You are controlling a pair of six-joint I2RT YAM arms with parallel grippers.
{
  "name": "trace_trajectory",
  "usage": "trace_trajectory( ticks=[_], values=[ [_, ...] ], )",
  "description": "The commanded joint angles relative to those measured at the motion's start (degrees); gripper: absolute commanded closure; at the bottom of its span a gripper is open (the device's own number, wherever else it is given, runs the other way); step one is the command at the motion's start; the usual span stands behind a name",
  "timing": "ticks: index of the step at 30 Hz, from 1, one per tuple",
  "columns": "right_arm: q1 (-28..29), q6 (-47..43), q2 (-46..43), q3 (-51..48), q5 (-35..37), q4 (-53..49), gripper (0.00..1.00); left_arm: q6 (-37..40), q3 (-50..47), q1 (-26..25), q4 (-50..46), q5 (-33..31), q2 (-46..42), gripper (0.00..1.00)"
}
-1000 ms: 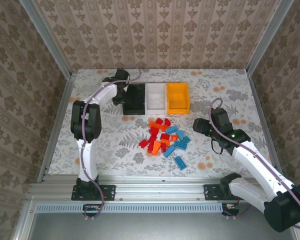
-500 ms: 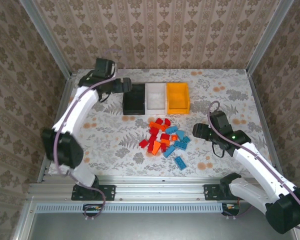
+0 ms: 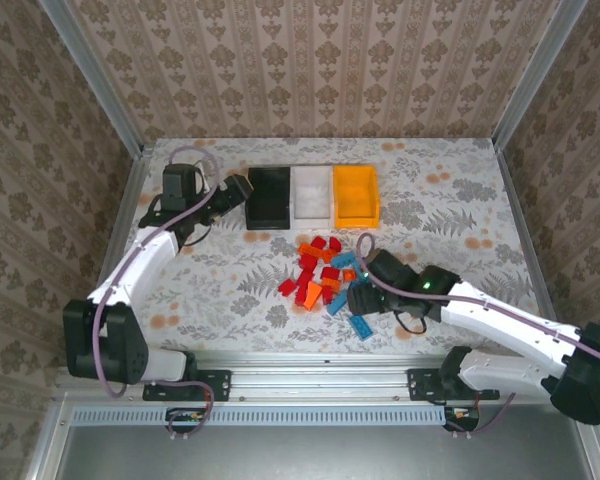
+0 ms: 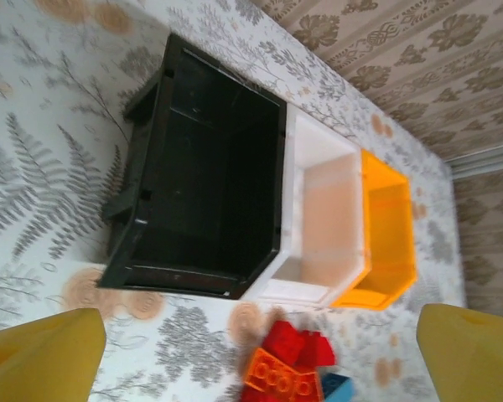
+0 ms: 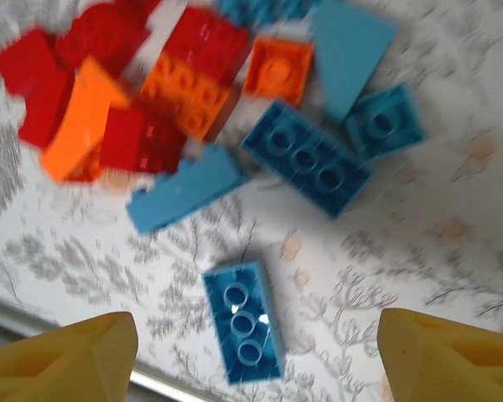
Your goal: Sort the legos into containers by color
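The legos [image 3: 328, 278] lie in a loose heap of red, orange and blue at the middle of the flowered tabletop [image 3: 460, 200]. One blue brick [image 3: 361, 326] sits apart, at 5 o'clock from the heap.

At 12 o'clock from the heap three bins stand in a row, touching side to side: the black bin [image 3: 270, 197], the white bin [image 3: 312, 193] and the orange bin [image 3: 355, 194].

The left gripper [image 3: 240, 187] hangs just at 9 o'clock of the black bin. In its wrist view the yellow fingers [image 4: 42, 352] stand wide apart with nothing between them, looking over the row of bins.

The right gripper [image 3: 357, 300] is over the heap's 4 o'clock edge. Its jaws are wide too, with fingers [image 5: 63, 352] at both lower corners of the wrist view. The lone blue brick lies studs down on the tabletop below the gap, touched by neither finger.
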Motion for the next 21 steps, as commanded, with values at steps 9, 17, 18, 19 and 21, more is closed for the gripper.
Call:
trace_trajectory(
  ticks=[9,17,18,19,21],
  values=[
    [12.9,7.3,13.1,-0.7,3.7,-1.7,0.15,-7.5,6.7,-1.2,5.7,16.3,8.8,0.1],
    [12.7,6.7,14.1,-3.8,4.8,1.6,0.21,-7.6,5.7,-4.5,5.3,17.6,8.5,0.1],
    [12.4,6.4,14.7,-4.0,4.7,2.2,0.22,-7.2,5.9,-4.8,4.8,17.4,8.6,0.1],
    [12.0,6.0,15.3,-4.2,4.8,2.8,0.24,-7.1,6.0,-4.9,4.2,17.2,8.6,0.1],
    [11.2,5.3,15.9,-4.4,5.8,3.4,0.29,-7.0,6.0,-4.9,4.1,17.4,8.5,0.1]
  ],
)
